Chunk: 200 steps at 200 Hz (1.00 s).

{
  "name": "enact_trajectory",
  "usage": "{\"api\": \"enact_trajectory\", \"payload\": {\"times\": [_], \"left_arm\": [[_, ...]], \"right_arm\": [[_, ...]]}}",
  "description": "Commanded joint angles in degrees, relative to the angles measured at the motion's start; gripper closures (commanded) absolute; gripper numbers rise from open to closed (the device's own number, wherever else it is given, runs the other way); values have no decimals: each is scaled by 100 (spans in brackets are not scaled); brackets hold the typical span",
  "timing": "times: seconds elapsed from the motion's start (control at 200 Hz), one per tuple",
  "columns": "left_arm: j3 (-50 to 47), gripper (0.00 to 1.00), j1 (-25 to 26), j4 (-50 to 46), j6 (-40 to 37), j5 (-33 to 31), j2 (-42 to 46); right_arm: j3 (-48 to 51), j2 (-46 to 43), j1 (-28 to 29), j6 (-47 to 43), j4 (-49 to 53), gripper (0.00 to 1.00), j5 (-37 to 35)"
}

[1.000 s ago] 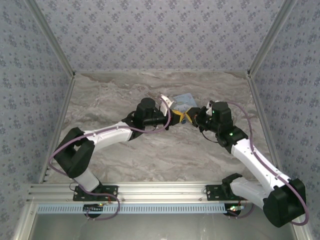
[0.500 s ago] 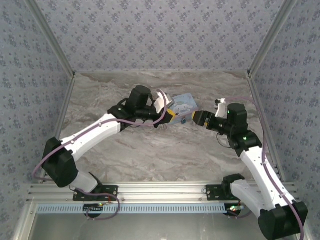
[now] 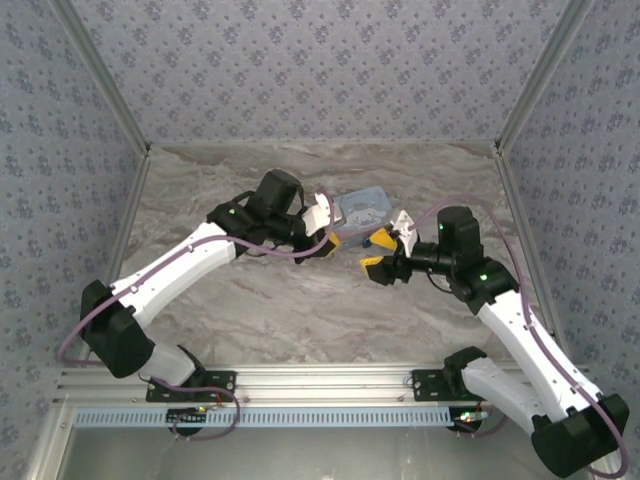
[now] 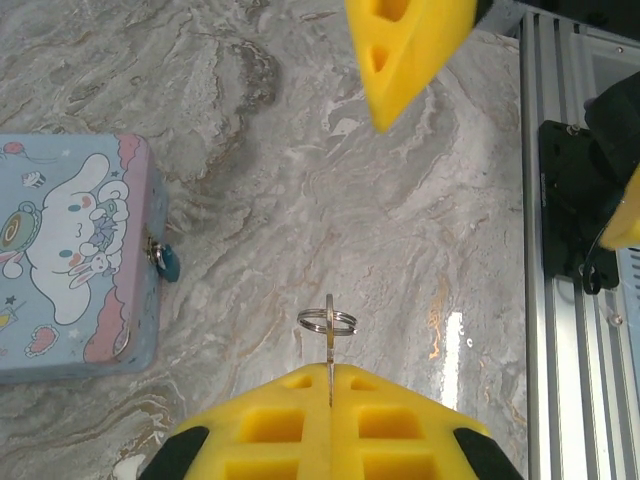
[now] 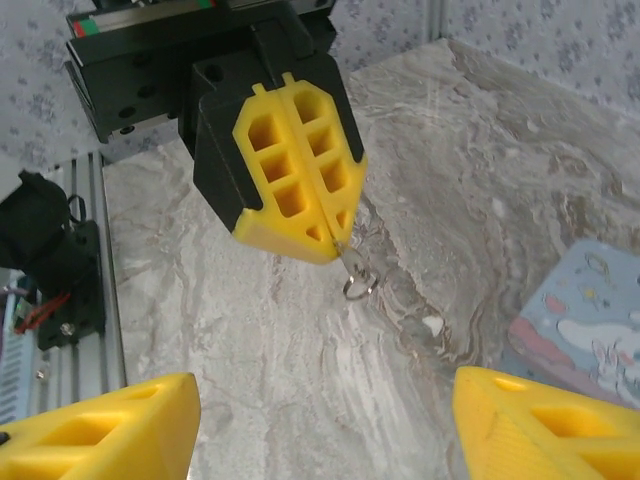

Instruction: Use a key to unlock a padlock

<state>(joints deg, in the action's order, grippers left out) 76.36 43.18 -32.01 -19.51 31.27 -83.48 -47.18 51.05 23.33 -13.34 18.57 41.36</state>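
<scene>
Against the tin point(image 4: 60, 230) hangs the padlock point(image 4: 166, 263), tiny, light, likely slippery: pinch its body. Left pincer point(image 4: 330, 378) clamps the key point(image 4: 328, 325); right pincer point(image 5: 322, 400) gapes.

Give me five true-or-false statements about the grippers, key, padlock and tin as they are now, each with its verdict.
1. The left gripper is shut on the key. True.
2. The right gripper holds the padlock. False: it is open and empty; the padlock hangs at the clasp of the tin.
3. A ring sits on the key beyond the fingertips. True.
4. The key is in the padlock. False: it is apart from it, over the table.
5. The tin has its lid open. False: the lid is down.
</scene>
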Motion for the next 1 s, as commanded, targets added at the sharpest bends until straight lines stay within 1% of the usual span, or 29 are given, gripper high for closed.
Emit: {"api": "enact_trajectory", "payload": {"times": [0.0, 0.12, 0.255, 0.315, 0.5, 0.56, 0.67, 0.75, 0.814, 0.879, 0.994], "left_arm": [[195, 100, 2, -148, -185, 22, 218], [212, 100, -2, -147, -218, 29, 225], [229, 100, -3, -121, -253, 29, 238], [230, 100, -7, -109, -255, 46, 237], [230, 100, -3, -80, -262, 56, 242], [230, 100, -2, -80, -273, 56, 241], [222, 100, -3, -88, -272, 44, 243], [222, 100, -10, -78, -272, 40, 234], [224, 100, -4, -80, -281, 29, 229], [229, 100, -4, -70, -295, 20, 231], [236, 100, 1, -68, -308, 26, 237]], "right_arm": [[24, 176, 203, -441, -712, 36, -30], [110, 407, 363, -449, -1155, 43, -73], [112, 626, 400, -452, -1345, 52, -120], [112, 699, 425, -432, -1430, 54, -111], [86, 913, 488, -432, -1511, 65, -145], [81, 949, 492, -432, -1516, 67, -153], [96, 975, 494, -449, -1507, 74, -164], [117, 984, 493, -450, -1486, 82, -183], [120, 983, 496, -458, -1454, 86, -190], [121, 991, 488, -474, -1414, 88, -192], [107, 1029, 501, -483, -1350, 87, -182]]}}
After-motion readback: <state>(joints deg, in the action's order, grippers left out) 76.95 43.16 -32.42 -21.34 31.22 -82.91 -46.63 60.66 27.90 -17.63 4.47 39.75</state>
